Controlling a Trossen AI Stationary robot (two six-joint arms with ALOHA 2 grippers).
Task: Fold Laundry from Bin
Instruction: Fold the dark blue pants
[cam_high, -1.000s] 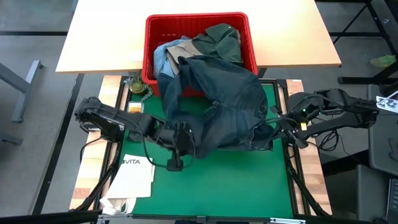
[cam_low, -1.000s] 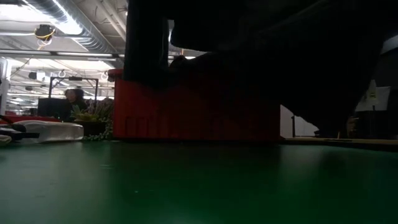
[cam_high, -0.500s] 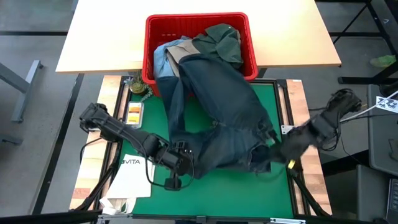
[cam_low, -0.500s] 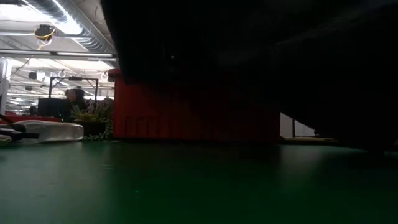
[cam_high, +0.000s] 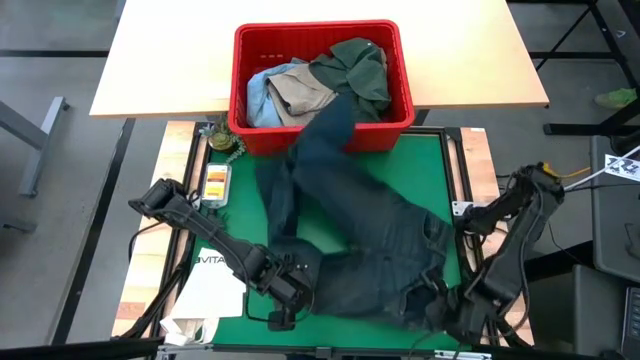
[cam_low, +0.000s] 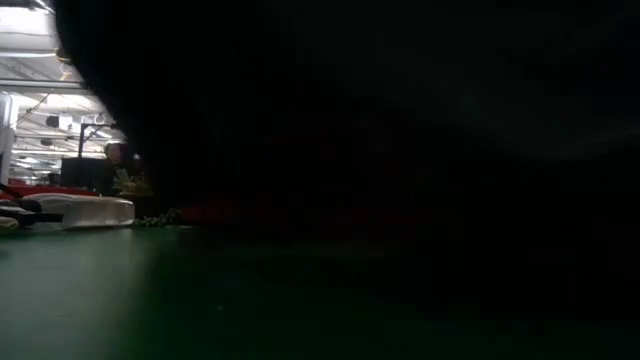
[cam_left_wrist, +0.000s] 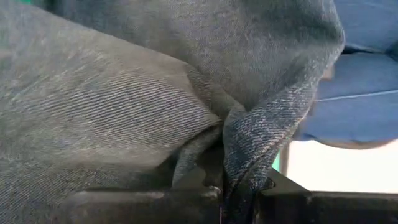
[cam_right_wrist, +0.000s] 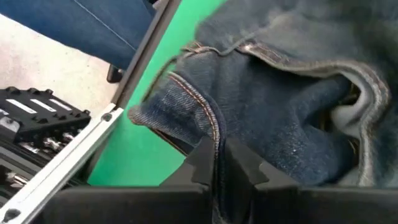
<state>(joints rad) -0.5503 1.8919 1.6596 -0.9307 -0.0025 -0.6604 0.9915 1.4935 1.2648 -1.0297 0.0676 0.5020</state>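
Note:
The dark navy-grey trousers lie stretched over the green mat. One leg still hangs over the front rim of the red bin. The bin holds a light blue, a khaki and a dark green garment. My left gripper is shut on the trousers at their near left end. My right gripper is shut on them at the near right. In the low view the dark cloth fills almost the whole picture. My left gripper pinches a bunched fold of the trousers' cloth between its two fingers, several layers gathered together. It comes from above, slanting down. The cloth runs off from the hold toward the bin. My right gripper pinches the stitched waistband edge of the trousers between its two fingers, coming steeply from above. The cloth beside the hold sags in slack folds over the mat near its right frame.
A white paper bag printed "VITA" lies at the mat's near left corner. A small plant and a small yellow thing sit left of the bin. The metal frame borders the mat's right side. A person shows far behind.
Both grippers have gone down and toward the table's near edge, the right one swinging far along the mat's right side. The trousers have been drawn out of the bin and spread over the mat; one leg's end has stayed on the bin's rim.

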